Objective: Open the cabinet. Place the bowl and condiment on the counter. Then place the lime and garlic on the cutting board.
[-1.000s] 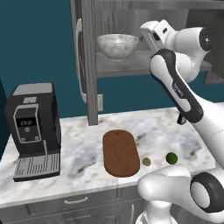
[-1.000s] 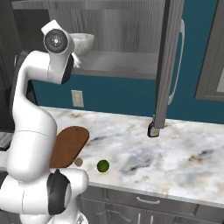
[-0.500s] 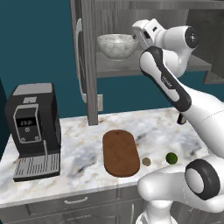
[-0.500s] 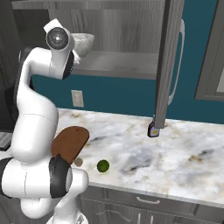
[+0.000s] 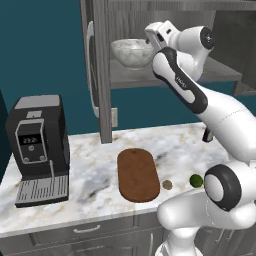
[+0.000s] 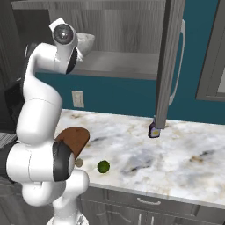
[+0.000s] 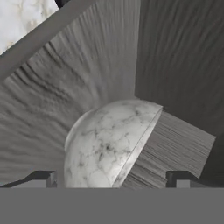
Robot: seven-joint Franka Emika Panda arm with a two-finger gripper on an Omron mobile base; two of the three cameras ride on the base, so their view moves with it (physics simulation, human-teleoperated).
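Note:
The cabinet [image 5: 97, 70] stands open, its shelf at arm height. On that shelf sits the marbled bowl [image 5: 131, 52], seen close up in the hand view [image 7: 107, 148]. My gripper [image 7: 111, 181] is open, its two tips spread to either side of the bowl's near edge. In the left base view the gripper [image 5: 150, 40] is at the bowl's right rim. The small dark condiment [image 6: 154, 130] stands on the counter [image 6: 189, 154] under the right door. The lime [image 5: 196, 180] and the garlic [image 5: 167, 184] lie on the counter just right of the cutting board [image 5: 137, 175].
A black coffee machine [image 5: 37, 145] stands at the counter's left end. The open left door hangs down in front of the wall, and the right door [image 6: 169, 61] juts out over the counter. Grey drawers [image 5: 85, 230] run below the counter's front edge.
The hand has moved left along the shelf toward the bowl and now reaches it. The jaws stay wide open. Nothing on the counter has moved.

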